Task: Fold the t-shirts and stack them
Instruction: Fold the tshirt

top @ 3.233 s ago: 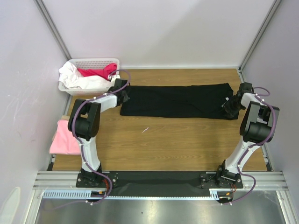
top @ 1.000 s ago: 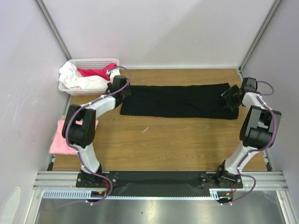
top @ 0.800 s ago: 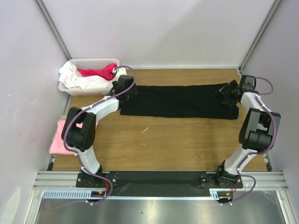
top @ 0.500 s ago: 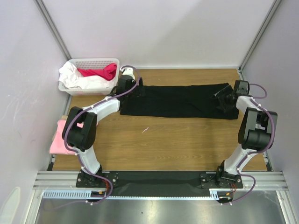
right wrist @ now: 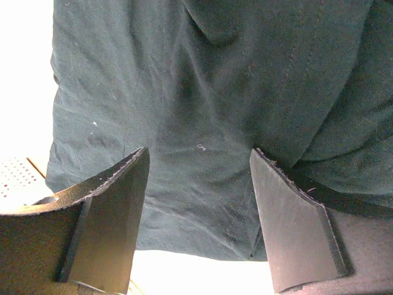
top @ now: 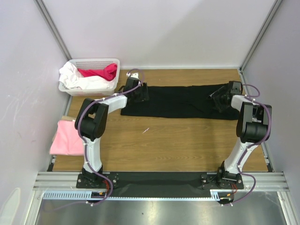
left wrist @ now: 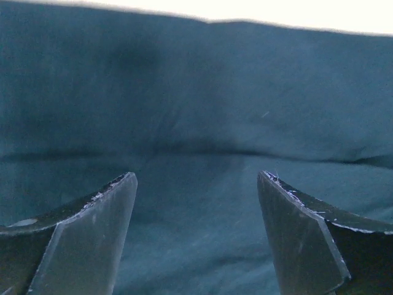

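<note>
Both arms have swung inward since the earliest frame. The left gripper [top: 140,93] has moved from the outer left end of the black t-shirt [top: 178,101] to a position over the cloth, just inside that end. The right gripper [top: 218,99] has moved likewise from the right end toward the middle. The shirt itself has not shifted: it lies as a long folded strip along the far side of the bench [top: 178,140], running left to right.

In the left wrist view, the left gripper [left wrist: 196,178] has its jaws apart, with only flat dark cloth [left wrist: 196,92] visible between them; the jaws stand wider than a second ago. In the right wrist view, the right gripper [right wrist: 199,153] also has its jaws apart, with nothing between them, above the shirt [right wrist: 202,74].

Assessment: neither gripper holds cloth, so the lengthwise fold appears complete and released. The likely next step is a crosswise fold, which requires a fresh grip on one end of the strip.

The pink t-shirt [top: 68,138] remains folded at the left edge of the bench, well apart from the black one. The basket [top: 93,61] at the far left corner is unchanged.
</note>
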`<control>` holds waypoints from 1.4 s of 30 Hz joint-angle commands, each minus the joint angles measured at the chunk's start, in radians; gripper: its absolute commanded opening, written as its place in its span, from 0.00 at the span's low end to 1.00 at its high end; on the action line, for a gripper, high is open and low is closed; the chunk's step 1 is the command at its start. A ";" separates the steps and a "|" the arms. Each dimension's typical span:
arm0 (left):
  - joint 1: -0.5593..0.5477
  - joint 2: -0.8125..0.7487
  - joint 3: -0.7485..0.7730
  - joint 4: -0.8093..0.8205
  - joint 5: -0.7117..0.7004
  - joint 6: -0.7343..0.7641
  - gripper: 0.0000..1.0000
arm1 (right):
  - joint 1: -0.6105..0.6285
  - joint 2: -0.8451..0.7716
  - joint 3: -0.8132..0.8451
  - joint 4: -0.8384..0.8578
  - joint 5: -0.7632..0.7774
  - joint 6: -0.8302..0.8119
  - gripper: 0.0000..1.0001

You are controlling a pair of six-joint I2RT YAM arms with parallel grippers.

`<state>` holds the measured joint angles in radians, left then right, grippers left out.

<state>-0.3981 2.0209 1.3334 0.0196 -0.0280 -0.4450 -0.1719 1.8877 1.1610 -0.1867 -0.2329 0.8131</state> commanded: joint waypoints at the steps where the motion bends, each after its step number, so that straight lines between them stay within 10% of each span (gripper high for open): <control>1: -0.004 -0.001 0.047 -0.092 -0.041 -0.043 0.85 | -0.001 0.025 0.039 0.012 0.043 -0.005 0.72; 42: -0.012 0.001 -0.014 -0.207 -0.066 -0.057 0.86 | 0.015 -0.038 -0.011 -0.062 0.135 -0.029 0.66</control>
<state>-0.4057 2.0293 1.3319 -0.1215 -0.1013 -0.5053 -0.1650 1.8359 1.1450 -0.2821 -0.1112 0.7780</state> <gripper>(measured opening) 0.862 0.664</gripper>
